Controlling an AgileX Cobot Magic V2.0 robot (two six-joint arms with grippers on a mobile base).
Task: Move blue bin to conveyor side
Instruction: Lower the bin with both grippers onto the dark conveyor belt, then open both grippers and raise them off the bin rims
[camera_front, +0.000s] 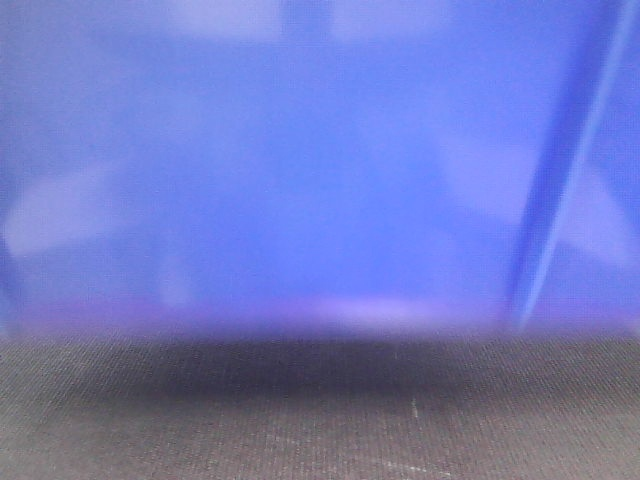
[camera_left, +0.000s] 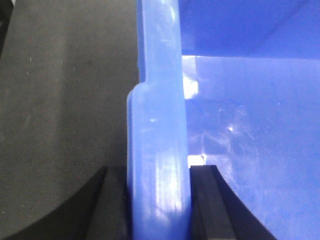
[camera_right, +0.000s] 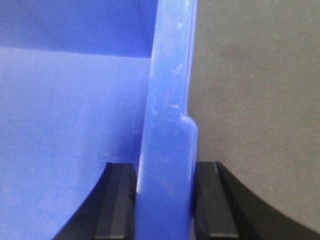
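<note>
The blue bin (camera_front: 300, 170) fills the front view, blurred and very close, held just above the dark grey woven surface (camera_front: 320, 420). The left pincer (camera_left: 159, 200) grips the bin's thick rim, one black finger (camera_left: 112, 205) outside the wall over the dark surface and the other inside above the glossy floor. The right pincer (camera_right: 165, 200) clamps the opposite rim likewise, its fingers (camera_right: 117, 200) pressed against both faces of the wall.

Blurred close-ups, soft glare on the blue bin (camera_front: 300, 180).
</note>
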